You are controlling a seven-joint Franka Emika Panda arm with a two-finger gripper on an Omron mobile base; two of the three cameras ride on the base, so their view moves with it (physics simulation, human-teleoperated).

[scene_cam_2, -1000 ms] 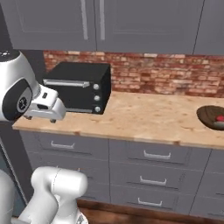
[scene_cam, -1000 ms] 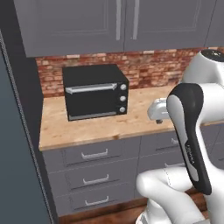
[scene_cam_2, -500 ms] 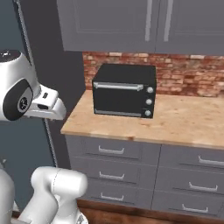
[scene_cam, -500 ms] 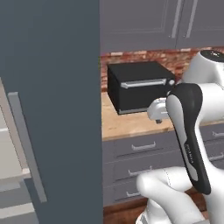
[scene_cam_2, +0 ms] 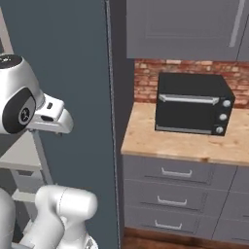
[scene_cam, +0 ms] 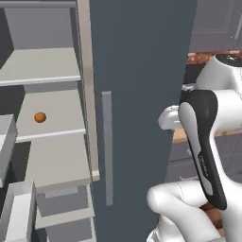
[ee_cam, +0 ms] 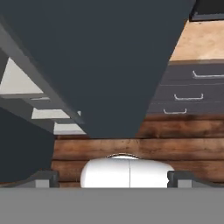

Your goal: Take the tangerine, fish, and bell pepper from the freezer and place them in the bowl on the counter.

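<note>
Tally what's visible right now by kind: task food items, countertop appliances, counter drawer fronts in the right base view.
Tangerine, on a pale shelf of the open freezer: 1
Black toaster oven on the counter: 1
Grey drawer fronts in the column under the oven: 3
Total: 5

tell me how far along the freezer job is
Done: fish and pepper moved to the bowl. The tangerine sits on a shelf in the open freezer. In hand: nothing; the gripper is open and empty, facing the freezer. Left: fetch tangerine and carry it to the bowl.
</note>
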